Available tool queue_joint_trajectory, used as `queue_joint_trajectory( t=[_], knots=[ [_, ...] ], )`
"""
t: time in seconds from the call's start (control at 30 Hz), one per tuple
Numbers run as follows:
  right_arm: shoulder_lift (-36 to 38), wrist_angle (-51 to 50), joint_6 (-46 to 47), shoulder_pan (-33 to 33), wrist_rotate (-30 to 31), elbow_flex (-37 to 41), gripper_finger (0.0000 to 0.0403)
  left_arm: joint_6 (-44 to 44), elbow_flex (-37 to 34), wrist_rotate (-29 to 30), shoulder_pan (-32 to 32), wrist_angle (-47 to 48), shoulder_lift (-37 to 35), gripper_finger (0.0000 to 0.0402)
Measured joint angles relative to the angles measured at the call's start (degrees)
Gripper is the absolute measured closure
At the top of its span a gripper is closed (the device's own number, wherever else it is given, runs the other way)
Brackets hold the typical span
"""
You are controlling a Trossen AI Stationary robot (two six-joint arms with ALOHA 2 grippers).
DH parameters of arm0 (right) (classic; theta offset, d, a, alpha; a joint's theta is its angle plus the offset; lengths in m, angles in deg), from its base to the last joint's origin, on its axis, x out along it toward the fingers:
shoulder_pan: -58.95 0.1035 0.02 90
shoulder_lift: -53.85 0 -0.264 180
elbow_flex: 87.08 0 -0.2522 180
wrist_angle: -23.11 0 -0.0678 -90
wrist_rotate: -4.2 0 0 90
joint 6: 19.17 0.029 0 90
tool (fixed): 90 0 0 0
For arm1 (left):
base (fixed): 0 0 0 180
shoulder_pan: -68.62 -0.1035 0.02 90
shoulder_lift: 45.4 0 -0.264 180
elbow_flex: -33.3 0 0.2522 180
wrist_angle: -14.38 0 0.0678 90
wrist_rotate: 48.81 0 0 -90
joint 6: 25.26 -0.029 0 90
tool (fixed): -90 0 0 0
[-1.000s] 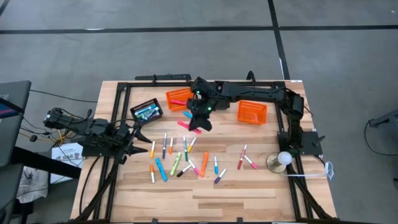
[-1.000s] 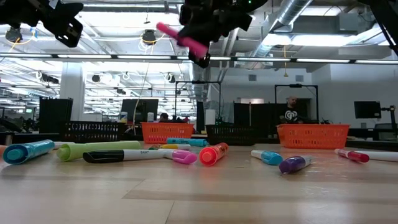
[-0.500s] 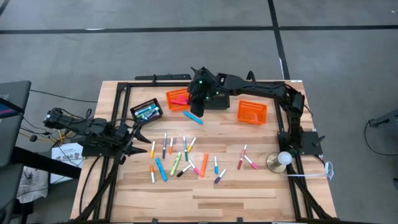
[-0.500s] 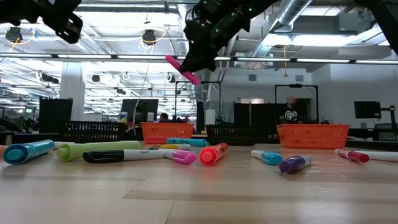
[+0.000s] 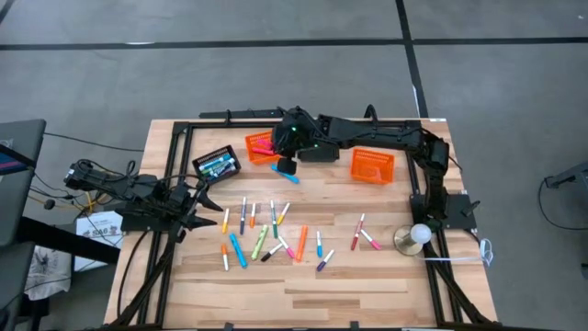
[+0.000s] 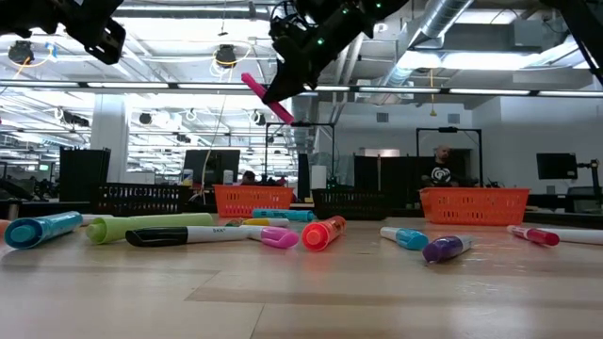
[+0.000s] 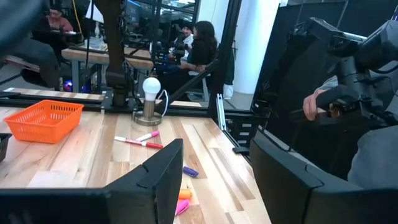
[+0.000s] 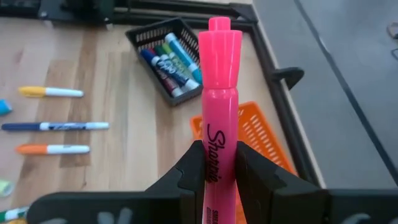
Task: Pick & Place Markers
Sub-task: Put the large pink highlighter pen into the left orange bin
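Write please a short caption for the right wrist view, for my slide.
Right gripper holds a pink marker above the orange basket; a black basket of markers lies beyond.

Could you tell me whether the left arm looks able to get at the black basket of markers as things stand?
Probably yes. The left claw stands open and empty at the table's left edge, and the black basket lies close off to the claw's side with bare wood between. The right claw, shut on the pink marker, hangs over the orange basket, out of that path.
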Motion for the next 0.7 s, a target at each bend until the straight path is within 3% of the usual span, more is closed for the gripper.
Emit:
queue_joint_trajectory(
  t=[0.47,0.7],
  knots=[
    [-4.4,4.0,1.0,-4.4,-5.6,-1.3,0.0344,0.0,0.0,0.0,0.0,-1.1,0.0,0.0216],
    [-15.0,0.6,2.2,-6.1,-9.2,-14.1,0.0344,0.2,0.0,0.0,0.0,-1.6,0.5,0.0216]
  ],
)
